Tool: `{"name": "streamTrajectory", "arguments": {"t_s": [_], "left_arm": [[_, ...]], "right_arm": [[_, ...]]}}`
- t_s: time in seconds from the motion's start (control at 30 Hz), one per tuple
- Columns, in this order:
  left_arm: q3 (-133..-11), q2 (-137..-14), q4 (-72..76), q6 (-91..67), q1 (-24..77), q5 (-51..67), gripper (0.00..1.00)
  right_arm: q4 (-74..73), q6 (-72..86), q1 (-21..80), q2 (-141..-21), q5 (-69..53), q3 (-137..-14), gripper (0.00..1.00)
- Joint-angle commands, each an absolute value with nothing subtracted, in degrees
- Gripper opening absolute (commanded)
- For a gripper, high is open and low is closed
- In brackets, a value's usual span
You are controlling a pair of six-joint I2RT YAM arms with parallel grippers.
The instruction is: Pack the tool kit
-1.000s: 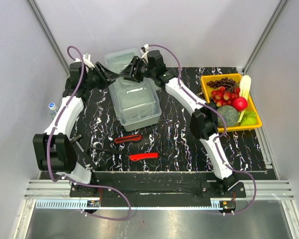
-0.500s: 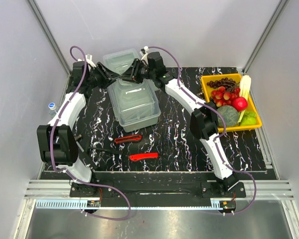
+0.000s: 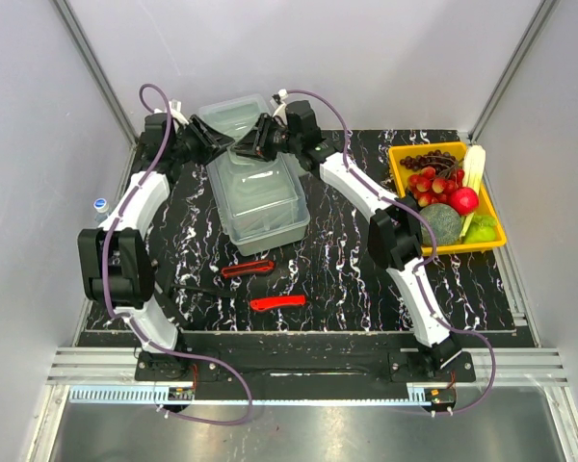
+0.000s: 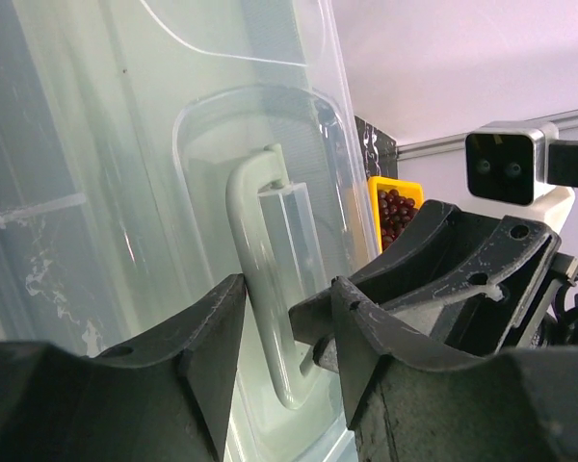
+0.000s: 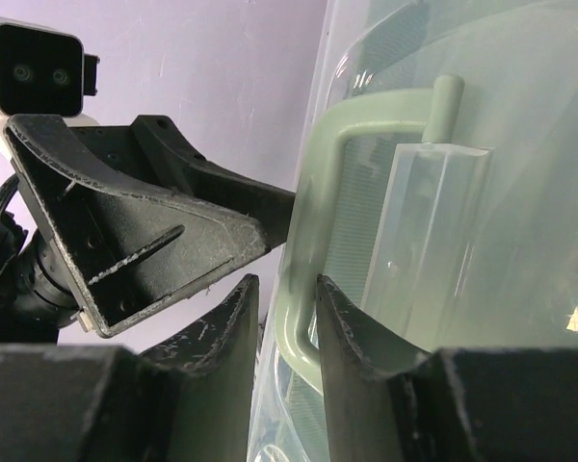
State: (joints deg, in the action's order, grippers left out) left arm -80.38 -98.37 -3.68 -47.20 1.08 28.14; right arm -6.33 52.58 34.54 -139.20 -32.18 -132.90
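Right wrist: rounded pale-green handle [image 5: 315, 192], seemingly clamped

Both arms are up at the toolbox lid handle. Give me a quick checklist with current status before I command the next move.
1. Grip: right gripper jaws closed on the pale green lid handle: ok.
2. Second grip: left gripper jaws firm on that handle: cannot tell; they straddle it.
3. Clearance between the two: cannot tell; they crowd together.
4. Access: translucent grey-green toolbox lid still down: not ok.
5. Tools packed: not ok; far red-handled tool and near red-handled tool lie on the black marbled table.
6. Obstacles: yellow fruit tray close to the right arm: not ok.
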Motion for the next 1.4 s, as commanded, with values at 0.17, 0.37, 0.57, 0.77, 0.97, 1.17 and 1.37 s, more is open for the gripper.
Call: {"name": "streamTrajectory", "arguments": {"t_s": [0.17, 0.37, 0.57, 0.77, 0.97, 1.17, 1.37], "left_arm": [[-83.76, -100.55, -2.64, -47.11, 1.85, 29.53, 0.38], [-85.25, -101.07, -4.31, -46.14, 1.93, 28.22, 0.36], [-85.96, -101.69, -5.18, -44.91, 2.72, 27.51, 0.34], [-87.36, -102.83, -5.62, -44.56, 4.65, 27.07, 0.28], [-90.96, -104.24, -8.96, -44.74, 5.71, 26.55, 0.0], [-97.55, -103.1, -15.2, -41.84, 6.59, 25.92, 0.0], [-108.7, -102.92, -15.56, -42.89, 8.26, 30.76, 0.0]], "right_arm": [[-12.0, 47.74, 36.12, -130.97, -29.82, -131.4, 0.36], [-15.82, 41.23, 35.95, -120.78, -11.97, -120.52, 0.41], [-15.47, 37.27, 35.77, -112.16, -5.37, -112.95, 0.44], [-14.6, 37.17, 33.58, -104.25, -3.16, -102.15, 0.46], [-13.62, 39.55, 30.77, -100.46, -3.25, -93.35, 0.45], [-13.54, 41.57, 27.95, -97.21, -2.73, -86.76, 0.45], [-13.54, 41.92, 25.49, -95.98, -2.9, -83.32, 0.45]]}}
